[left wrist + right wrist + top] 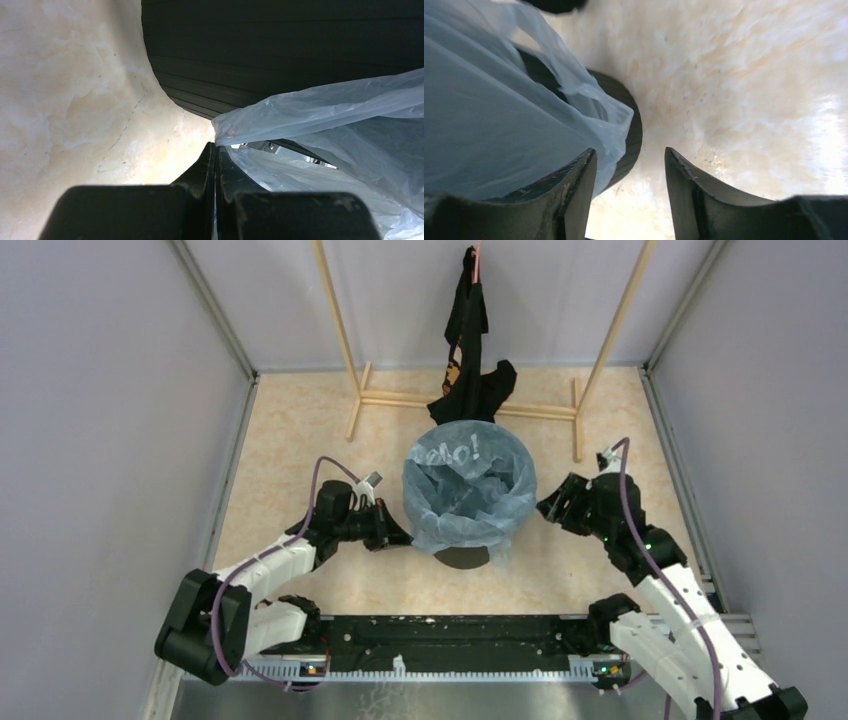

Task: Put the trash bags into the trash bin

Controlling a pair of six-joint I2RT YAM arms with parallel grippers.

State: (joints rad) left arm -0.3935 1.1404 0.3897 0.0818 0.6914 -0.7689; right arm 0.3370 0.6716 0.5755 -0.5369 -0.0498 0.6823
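trash bag (440, 518) lines the trash bin (462, 558): its light-blue film sits inside the mouth of the bin, folds out over the rim and hangs down the outer wall nearly to the bin's base (white lettering shows on the film at the far inner side of the bin). the bin stands upright on the pale table (300, 440). the left gripper (400, 534) sits low against the bin's left side, jaws pressed tight together, and the bag's hem comes to a point right at their tips; in the left wrist view the film runs straight off the tips, so a bit of hem looks pinched there. the right gripper (546, 506) is just beside the bin's right side, jaws standing well apart with nothing between them, the hanging film close to one of them. behind the bin a black garment (470, 340) with orange print hangs from a wooden rack (345, 350), its lower end reaching the bin's far rim.
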